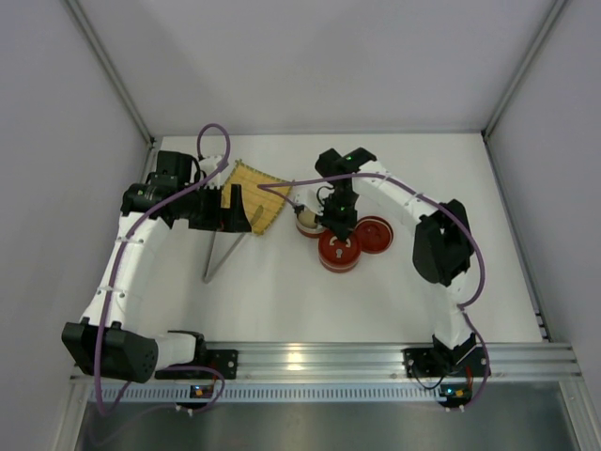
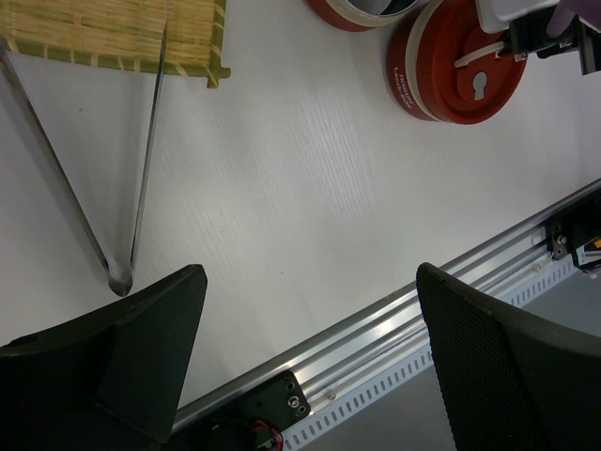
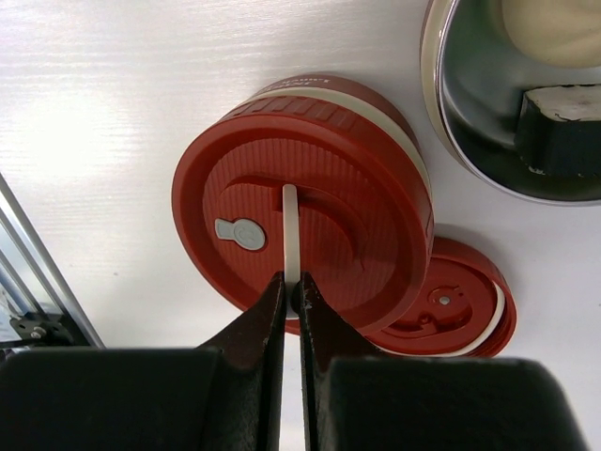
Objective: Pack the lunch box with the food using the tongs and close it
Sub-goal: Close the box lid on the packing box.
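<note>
The lunch box, a round steel-lined bowl with a cream rim, holds a white round food piece and a white-and-dark piece. Beside it is a red lid with a white handle. My right gripper is shut on that handle. In the top view the same gripper stands over the lid. The silver tongs lie on the table, their tips on the yellow mat. My left gripper hovers open and empty near the tongs' joined end.
A second, flatter red lid lies partly behind the held one, to its right in the top view. The aluminium rail runs along the near table edge. White walls close in the back and both sides.
</note>
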Controlling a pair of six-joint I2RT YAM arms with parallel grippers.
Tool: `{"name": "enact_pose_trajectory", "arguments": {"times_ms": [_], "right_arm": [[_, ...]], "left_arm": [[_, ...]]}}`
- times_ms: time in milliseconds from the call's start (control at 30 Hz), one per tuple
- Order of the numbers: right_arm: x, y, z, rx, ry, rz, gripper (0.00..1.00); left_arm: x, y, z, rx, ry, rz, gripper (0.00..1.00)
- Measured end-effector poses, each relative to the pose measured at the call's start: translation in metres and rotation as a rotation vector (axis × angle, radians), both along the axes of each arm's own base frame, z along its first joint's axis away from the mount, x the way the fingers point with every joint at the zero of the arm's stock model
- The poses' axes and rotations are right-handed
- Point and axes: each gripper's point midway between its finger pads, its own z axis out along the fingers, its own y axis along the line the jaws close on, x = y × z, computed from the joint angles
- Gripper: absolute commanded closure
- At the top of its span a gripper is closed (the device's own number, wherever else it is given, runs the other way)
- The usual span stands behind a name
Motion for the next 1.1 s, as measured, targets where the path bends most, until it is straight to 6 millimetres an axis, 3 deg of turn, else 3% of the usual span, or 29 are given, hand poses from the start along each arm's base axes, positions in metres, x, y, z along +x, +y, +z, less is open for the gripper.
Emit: {"name": "enact_pose_trajectory", "arguments": {"times_ms": [1100], "right_arm": [[0.0043,-0.0043,-0.0091,0.028,0.051,-0.023,1.0]], "left_arm": [[-0.0015,0.0009,-0.0066,0.006,0.016,0.002,0.02]]}}
